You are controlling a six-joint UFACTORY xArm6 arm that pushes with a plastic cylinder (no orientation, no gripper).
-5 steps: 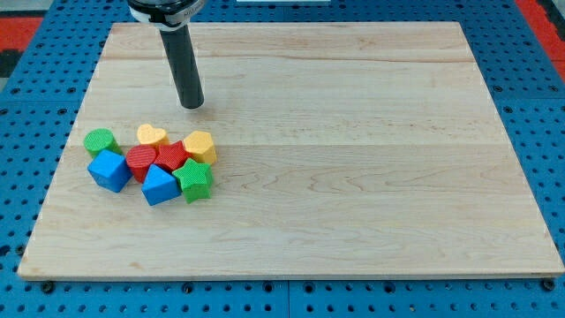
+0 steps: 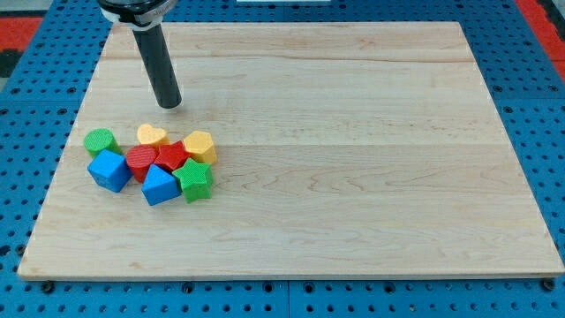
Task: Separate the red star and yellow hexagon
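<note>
The red star [image 2: 172, 156] lies in a tight cluster at the board's left, touching the yellow hexagon [image 2: 200, 146] on its right. My tip [image 2: 169, 105] stands on the board above the cluster, a short way above the yellow heart [image 2: 151, 136] and apart from every block.
Other blocks in the cluster: a red cylinder [image 2: 140, 162], a green star [image 2: 194, 180], a blue triangle [image 2: 159, 185], a blue cube [image 2: 109, 170] and a green cylinder [image 2: 101, 141]. The wooden board [image 2: 353, 159] lies on a blue pegboard.
My tip has slid to the view's left, by about the rod's width. No block has moved.
</note>
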